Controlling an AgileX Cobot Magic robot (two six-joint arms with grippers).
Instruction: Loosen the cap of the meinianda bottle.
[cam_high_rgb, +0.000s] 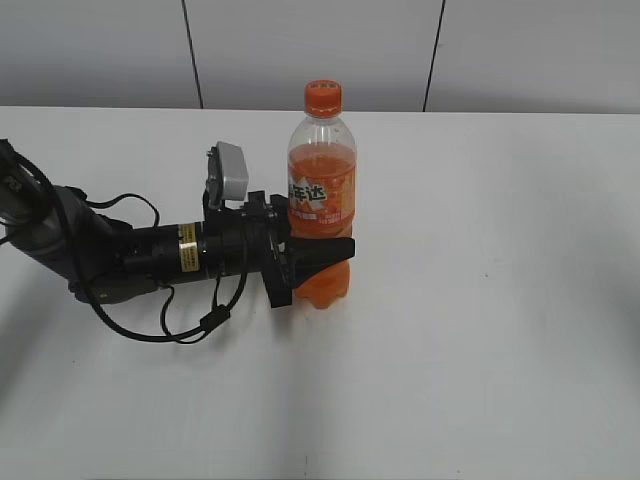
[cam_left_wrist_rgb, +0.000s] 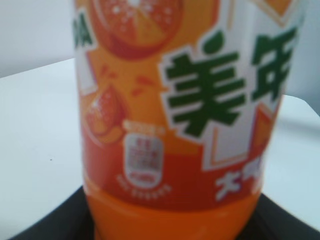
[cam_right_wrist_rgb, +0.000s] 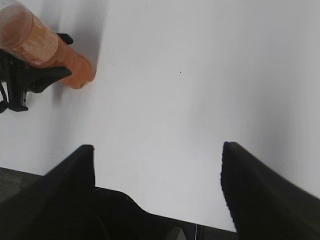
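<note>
Far left in the exterior view: left arm (cam_high_rgb: 90, 255), black, lying low along the white table (cam_high_rgb: 480, 330) and reaching right, a cable (cam_high_rgb: 170, 325) looping beneath it and a grey wrist camera (cam_high_rgb: 228, 175) perched above.

Right of that: left gripper (cam_high_rgb: 318, 255) clamped round the lower body of the bottle (cam_high_rgb: 322, 190), one dark finger (cam_high_rgb: 325, 252) crossing the front just under the label (cam_high_rgb: 322, 205). Grasping the bottle, jaws partway apart at its width.

Near the scene's middle, slightly left: bottle upright on the table, orange soda up to the shoulder, clear plastic above. Cap (cam_high_rgb: 323, 97) on top, orange, sitting square on the neck, nothing touching it.

Left wrist view: label (cam_left_wrist_rgb: 190, 100) filling the picture, blurred from closeness, green characters edged white, orange-slice art to the left, orange liquid below. Black finger edges (cam_left_wrist_rgb: 55, 220) at both lower corners, flanking the bottle (cam_left_wrist_rgb: 170, 215).

Right wrist view: right gripper (cam_right_wrist_rgb: 157, 172) spread wide, released, holding nothing, only bare table (cam_right_wrist_rgb: 200, 75) between its two black fingers (cam_right_wrist_rgb: 255, 190). Bottle (cam_right_wrist_rgb: 45, 50) and left gripper (cam_right_wrist_rgb: 30, 75) at the upper left corner, well apart from it. Right gripper unseen in the exterior view.
</note>
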